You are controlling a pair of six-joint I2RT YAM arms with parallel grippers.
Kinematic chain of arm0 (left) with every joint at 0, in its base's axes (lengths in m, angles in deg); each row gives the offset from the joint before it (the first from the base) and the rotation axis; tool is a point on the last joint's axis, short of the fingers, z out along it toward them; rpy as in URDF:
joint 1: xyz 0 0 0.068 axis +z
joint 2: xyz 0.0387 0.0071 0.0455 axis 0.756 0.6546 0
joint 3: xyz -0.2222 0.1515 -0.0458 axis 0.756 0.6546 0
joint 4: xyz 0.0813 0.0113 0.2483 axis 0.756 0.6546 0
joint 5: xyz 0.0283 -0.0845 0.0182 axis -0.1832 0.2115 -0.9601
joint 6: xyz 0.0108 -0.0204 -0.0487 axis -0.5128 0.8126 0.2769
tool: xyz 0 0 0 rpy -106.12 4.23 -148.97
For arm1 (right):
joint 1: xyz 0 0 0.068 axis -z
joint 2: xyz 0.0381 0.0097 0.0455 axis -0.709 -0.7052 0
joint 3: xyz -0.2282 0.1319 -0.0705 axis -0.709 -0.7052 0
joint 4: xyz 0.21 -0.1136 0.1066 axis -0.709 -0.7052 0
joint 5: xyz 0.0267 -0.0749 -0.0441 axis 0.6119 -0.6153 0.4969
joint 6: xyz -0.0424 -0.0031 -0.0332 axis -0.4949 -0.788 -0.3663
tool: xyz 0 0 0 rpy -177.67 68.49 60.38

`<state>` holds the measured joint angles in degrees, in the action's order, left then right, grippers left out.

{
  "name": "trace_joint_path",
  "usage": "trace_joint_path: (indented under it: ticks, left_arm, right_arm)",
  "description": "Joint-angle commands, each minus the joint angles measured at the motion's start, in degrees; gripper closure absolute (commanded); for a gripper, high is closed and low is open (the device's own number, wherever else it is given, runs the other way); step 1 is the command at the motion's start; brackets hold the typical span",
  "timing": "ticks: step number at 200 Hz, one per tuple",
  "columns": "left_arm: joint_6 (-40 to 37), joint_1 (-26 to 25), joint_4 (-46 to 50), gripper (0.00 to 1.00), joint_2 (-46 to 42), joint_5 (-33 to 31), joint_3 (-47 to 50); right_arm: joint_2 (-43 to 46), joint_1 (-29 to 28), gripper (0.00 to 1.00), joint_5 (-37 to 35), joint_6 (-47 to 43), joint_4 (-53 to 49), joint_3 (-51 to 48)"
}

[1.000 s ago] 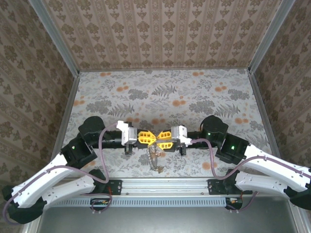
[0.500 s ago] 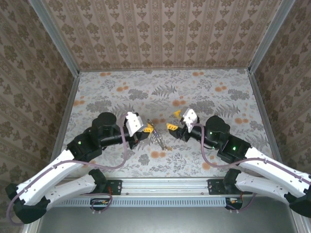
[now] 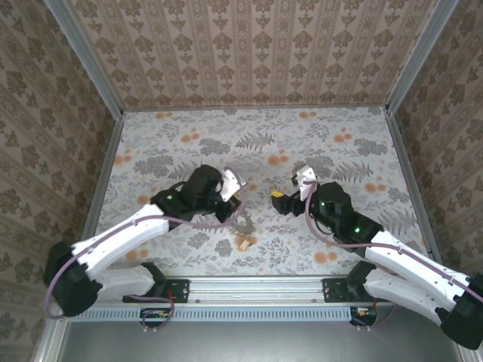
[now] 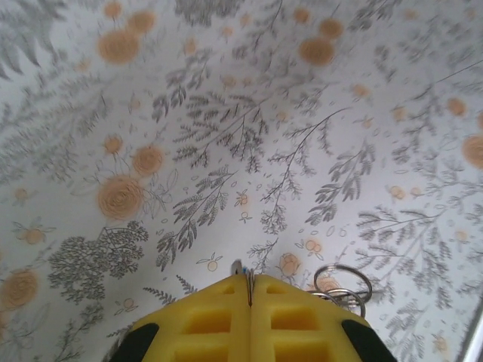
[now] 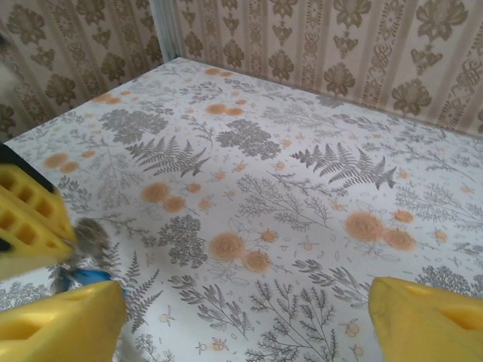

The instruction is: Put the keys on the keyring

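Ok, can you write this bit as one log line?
left end effector shut | right end effector open | keyring, blue key beside left end effector

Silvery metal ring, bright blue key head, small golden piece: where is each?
Silvery metal ring (image 4: 343, 265), left wrist view, upper arc.
Bright blue key head (image 5: 87, 277), right wrist view, middle.
Small golden piece (image 3: 243, 243), top external view, middle.

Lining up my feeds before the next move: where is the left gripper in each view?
Top external: left gripper near picture centre.
Left wrist: left gripper bottom centre, yellow jaws shut.
Right wrist: left gripper at left edge, yellow.
Shared landmark: keyring at its tip.
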<state>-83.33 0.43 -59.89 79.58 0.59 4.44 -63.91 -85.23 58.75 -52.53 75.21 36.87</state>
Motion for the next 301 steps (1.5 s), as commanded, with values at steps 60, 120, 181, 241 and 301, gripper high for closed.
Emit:
trace_joint_path:
  ticks: [60, 120, 181, 241, 301]
  left_arm:
    - [5.6, 5.4, -11.9, 1.00, 24.9, 6.5, -11.5]
    - [7.7, 7.7, -9.8, 0.73, 31.8, 8.0, -16.3]
    - [5.0, 8.1, -2.9, 0.00, 3.7, -6.4, -4.8]
    - [8.2, 21.1, -8.4, 0.00, -24.0, -25.0, 17.2]
    - [4.7, 36.4, -33.8, 0.00, -15.3, -29.7, 26.8]
  right_arm:
    - [0.5, 3.8, 0.00, -2.0, -0.4, 3.7, -1.2]
    - [0.7, 7.5, 0.00, -3.0, 0.8, 5.3, -2.5]
    - [4.2, 10.9, 0.00, -3.4, 0.2, 0.4, -1.7]
    - [-4.7, 27.8, 0.00, 1.8, -0.1, 15.5, -11.0]
    - [-16.4, 29.7, 0.00, -6.4, -7.2, 31.8, -14.8]
